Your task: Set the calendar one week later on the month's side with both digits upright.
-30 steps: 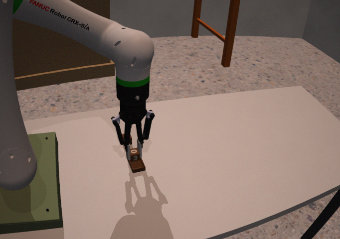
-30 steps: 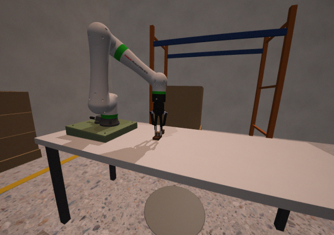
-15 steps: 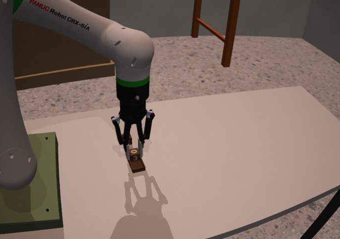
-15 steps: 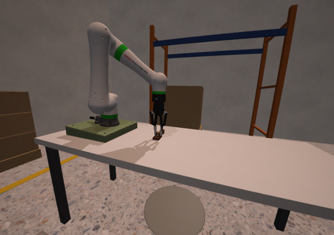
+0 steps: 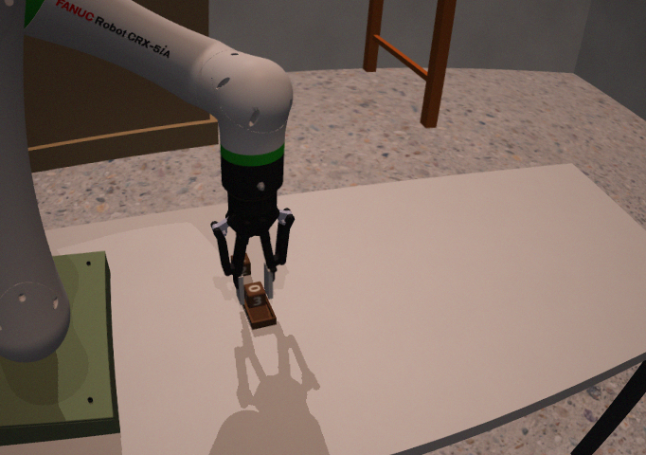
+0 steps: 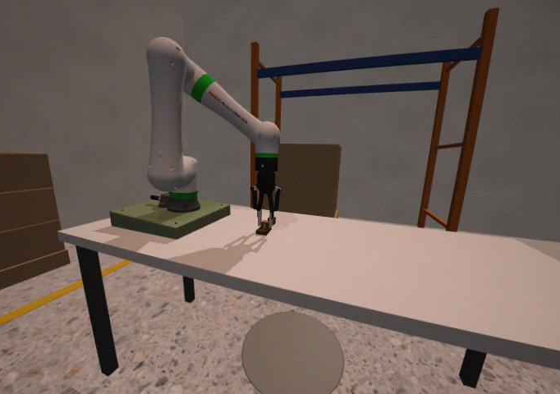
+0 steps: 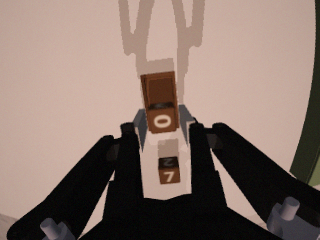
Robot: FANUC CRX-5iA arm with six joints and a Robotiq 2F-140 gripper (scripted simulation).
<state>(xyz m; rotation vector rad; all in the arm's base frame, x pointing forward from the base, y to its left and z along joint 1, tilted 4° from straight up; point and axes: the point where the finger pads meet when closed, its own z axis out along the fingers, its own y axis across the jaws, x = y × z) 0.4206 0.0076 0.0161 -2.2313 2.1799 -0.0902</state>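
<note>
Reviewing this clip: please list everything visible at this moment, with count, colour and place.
table: one, pale top, dark legs, centre.
tray: one, brown, on the table under the claw.
cube showing 0 on top: one, brown, in the tray, between the fingers.
cube showing 7: one, brown, on the table beside the tray.
ladder frame: one, orange with blue bars, behind the table.
wooden panels: brown, on the floor at the side.
base plate: one, green, on the table.
arm: one, white, green bands.
claw: one, black, open, astride the 0 cube.

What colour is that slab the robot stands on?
Olive green; the base plate shows best in the exterior view.
</note>
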